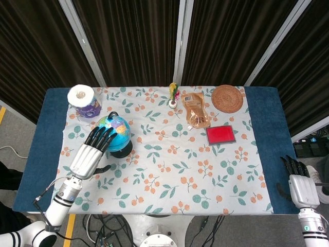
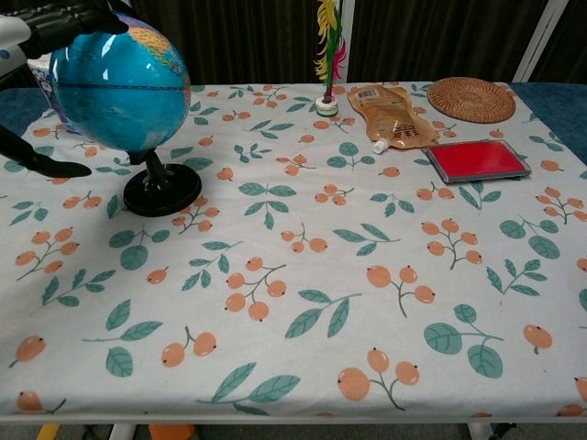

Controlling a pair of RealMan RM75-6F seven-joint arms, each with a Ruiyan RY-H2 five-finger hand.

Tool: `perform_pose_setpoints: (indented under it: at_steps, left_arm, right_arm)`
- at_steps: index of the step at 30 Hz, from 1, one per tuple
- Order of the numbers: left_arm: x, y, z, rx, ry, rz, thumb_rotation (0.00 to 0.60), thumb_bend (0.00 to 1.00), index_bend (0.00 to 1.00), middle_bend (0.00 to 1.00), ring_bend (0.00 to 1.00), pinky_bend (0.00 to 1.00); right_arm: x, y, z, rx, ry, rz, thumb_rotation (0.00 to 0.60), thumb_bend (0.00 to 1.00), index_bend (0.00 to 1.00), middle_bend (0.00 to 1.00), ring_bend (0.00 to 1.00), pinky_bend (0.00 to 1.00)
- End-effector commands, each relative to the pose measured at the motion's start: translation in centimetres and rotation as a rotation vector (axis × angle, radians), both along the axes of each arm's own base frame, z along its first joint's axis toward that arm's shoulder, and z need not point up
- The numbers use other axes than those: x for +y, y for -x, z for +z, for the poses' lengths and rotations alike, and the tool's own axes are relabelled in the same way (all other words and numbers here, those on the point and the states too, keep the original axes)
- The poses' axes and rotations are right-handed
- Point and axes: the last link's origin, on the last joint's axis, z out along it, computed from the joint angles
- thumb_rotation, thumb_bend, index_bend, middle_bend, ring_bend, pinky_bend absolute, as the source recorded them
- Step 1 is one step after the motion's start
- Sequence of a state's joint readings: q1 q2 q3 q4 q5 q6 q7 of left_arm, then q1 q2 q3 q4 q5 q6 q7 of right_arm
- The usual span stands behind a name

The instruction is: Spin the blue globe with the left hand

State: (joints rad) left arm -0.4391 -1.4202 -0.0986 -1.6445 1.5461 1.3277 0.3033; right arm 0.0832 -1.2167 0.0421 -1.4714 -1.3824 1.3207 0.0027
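Observation:
The blue globe (image 1: 116, 128) (image 2: 119, 84) stands on its black round base (image 2: 162, 194) at the left of the flowered tablecloth. My left hand (image 1: 92, 150) reaches over the globe's left side from the front, its dark fingertips (image 1: 105, 133) spread and lying on the top left of the sphere. In the chest view the fingertips (image 2: 69, 18) touch the globe's upper left and the thumb (image 2: 41, 163) sticks out below, apart from it. My right hand (image 1: 300, 181) hangs off the table's right edge, fingers straight and holding nothing.
A purple-wrapped paper roll (image 1: 83, 100) stands behind the globe. Further right are a small feather vase (image 1: 173, 98), a brown pouch (image 1: 196, 110), a red flat box (image 1: 220, 134) and a woven coaster (image 1: 227, 98).

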Motion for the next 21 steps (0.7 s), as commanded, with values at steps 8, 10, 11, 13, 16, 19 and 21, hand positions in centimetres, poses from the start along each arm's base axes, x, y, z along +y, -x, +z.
perform_pose_setpoints:
  at_steps: [8, 10, 11, 13, 16, 19, 21]
  left_arm:
    - [-0.2, 2.0, 1.1, 0.007, -0.024, 0.062, 0.6, 0.0, 0.02, 0.0, 0.0, 0.0]
    - [-0.2, 2.4, 1.3, 0.007, -0.023, 0.075, 0.6, 0.0, 0.02, 0.0, 0.0, 0.0]
    - [-0.2, 2.6, 1.5, 0.008, -0.025, 0.084, 0.6, 0.0, 0.02, 0.0, 0.0, 0.0]
    - [-0.1, 3.1, 1.8, 0.006, -0.032, 0.097, 0.6, 0.0, 0.02, 0.0, 0.0, 0.0]
    - [0.0, 3.9, 2.3, 0.002, -0.052, 0.122, 0.6, 0.0, 0.02, 0.0, 0.0, 0.0]
    - [0.0, 4.6, 2.8, 0.001, -0.068, 0.142, 0.6, 0.0, 0.02, 0.0, 0.0, 0.0]
    - [0.0, 4.9, 3.2, -0.003, -0.078, 0.154, 0.6, 0.0, 0.02, 0.0, 0.0, 0.0]
  right_arm:
    - [0.0, -0.1, 0.0, 0.001, -0.001, 0.001, 0.6, 0.34, 0.0, 0.0, 0.0, 0.0]
    - [0.0, -0.1, 0.0, 0.002, -0.001, 0.001, 0.6, 0.34, 0.0, 0.0, 0.0, 0.0]
    - [0.0, -0.1, 0.0, 0.002, -0.001, 0.001, 0.6, 0.34, 0.0, 0.0, 0.0, 0.0]
    - [0.0, -0.1, 0.0, 0.003, -0.001, 0.001, 0.6, 0.34, 0.0, 0.0, 0.0, 0.0]
    - [0.0, -0.1, 0.0, 0.004, -0.001, 0.001, 0.6, 0.34, 0.0, 0.0, 0.0, 0.0]
    - [0.0, -0.2, 0.0, 0.004, 0.0, 0.001, 0.6, 0.34, 0.0, 0.0, 0.0, 0.0]
    - [0.0, -0.1, 0.0, 0.005, -0.001, 0.001, 0.6, 0.34, 0.0, 0.0, 0.0, 0.0]
